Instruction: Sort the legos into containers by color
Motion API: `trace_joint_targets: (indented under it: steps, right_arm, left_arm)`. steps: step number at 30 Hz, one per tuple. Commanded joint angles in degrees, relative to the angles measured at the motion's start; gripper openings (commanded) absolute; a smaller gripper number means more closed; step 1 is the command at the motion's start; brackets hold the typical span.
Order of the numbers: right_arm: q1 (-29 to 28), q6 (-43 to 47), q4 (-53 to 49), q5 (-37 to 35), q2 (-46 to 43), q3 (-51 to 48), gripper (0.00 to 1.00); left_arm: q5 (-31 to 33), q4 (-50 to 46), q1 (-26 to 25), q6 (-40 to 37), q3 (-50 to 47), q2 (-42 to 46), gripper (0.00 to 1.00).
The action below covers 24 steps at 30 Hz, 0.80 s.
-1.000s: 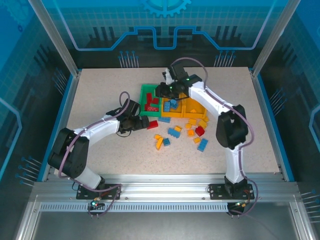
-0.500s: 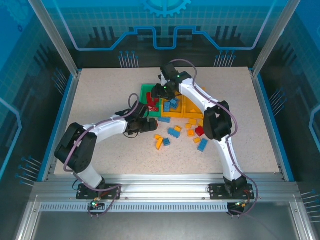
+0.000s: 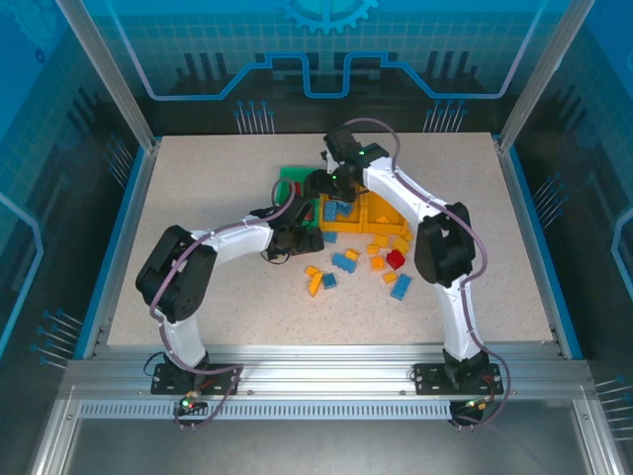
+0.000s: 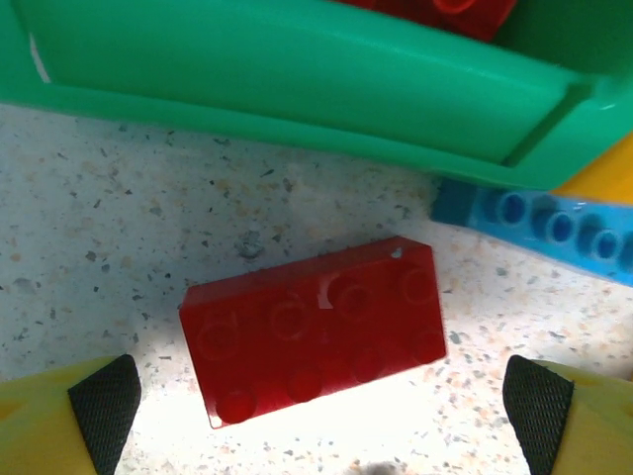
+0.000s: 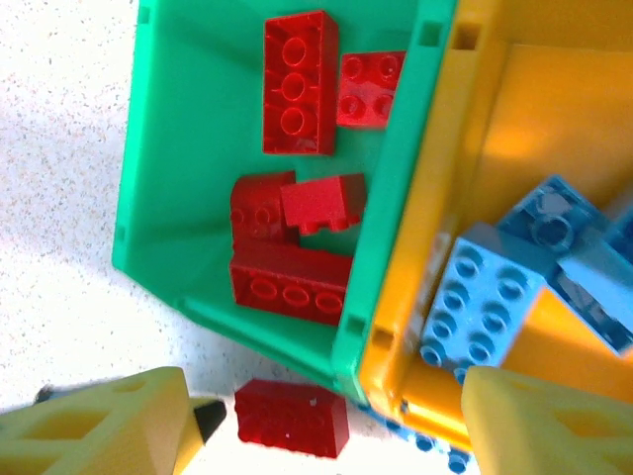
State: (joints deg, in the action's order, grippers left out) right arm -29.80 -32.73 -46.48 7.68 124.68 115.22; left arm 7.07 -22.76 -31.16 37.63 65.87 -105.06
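Conceivably, the skewed red brick [image 4: 315, 332] straddled by the wide-spread left end effector [image 4: 321, 401] could be twisted against the green bin [image 4: 297, 79] at twelve o'clock.

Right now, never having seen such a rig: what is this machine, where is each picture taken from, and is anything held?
Two robot arms are bolted at the near edge of the table, each ending in a two-finger gripper. One picture looks down from above and behind them; the other two come from cameras on the wrists. Red bricks lie in the green bin, blue bricks in the orange-yellow bin beside it, mixed loose bricks on the table. The left gripper stands open astride a red brick on the table; the right gripper hangs open above the bins. Nothing is held.
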Motion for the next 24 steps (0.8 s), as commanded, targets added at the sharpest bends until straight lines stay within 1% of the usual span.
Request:
trace_joint_targets:
  steps: [1,7,9,10,11,15,18,21,24]
  right_arm:
    - [0.79,0.65,1.02,-1.80,-6.13,-3.62,0.74]
    - [1.95,0.27,5.21,-2.58,-14.10,-12.93,0.74]
    - [2.01,0.94,5.95,-3.45,-16.82,-15.57,0.75]
    - [2.04,1.22,6.01,-4.40,-17.79,-16.65,0.76]
    - [2.13,1.49,5.88,-5.58,-19.08,-18.07,0.77]
    - [4.27,1.49,6.37,-7.46,-24.17,-24.28,0.80]
    - [6.87,1.33,7.18,-7.22,-27.54,-28.72,0.81]
    - [8.90,2.43,6.96,-7.87,-30.61,-32.58,0.80]
    - [9.24,5.08,5.51,-12.12,-33.44,-36.56,0.80]
  left_arm:
    - [2.84,-3.16,-0.81,1.23,2.23,-1.74,0.99]
    - [4.43,-4.37,-0.95,0.89,4.95,-4.76,0.98]
    - [5.05,-4.53,-0.95,0.65,5.92,-5.73,0.94]
    - [5.02,-4.47,-0.94,0.43,6.33,-6.12,0.91]
    - [4.78,-4.43,-0.93,-0.11,6.89,-6.65,0.85]
    - [5.17,-5.63,-1.07,-1.13,8.00,-7.84,0.61]
    - [4.88,-5.26,-1.05,-1.15,6.79,-6.85,0.51]
    - [4.87,-5.44,-1.07,-1.03,5.33,-4.37,0.50]
    - [5.38,-6.05,-1.08,-1.22,4.11,0.30,0.51]
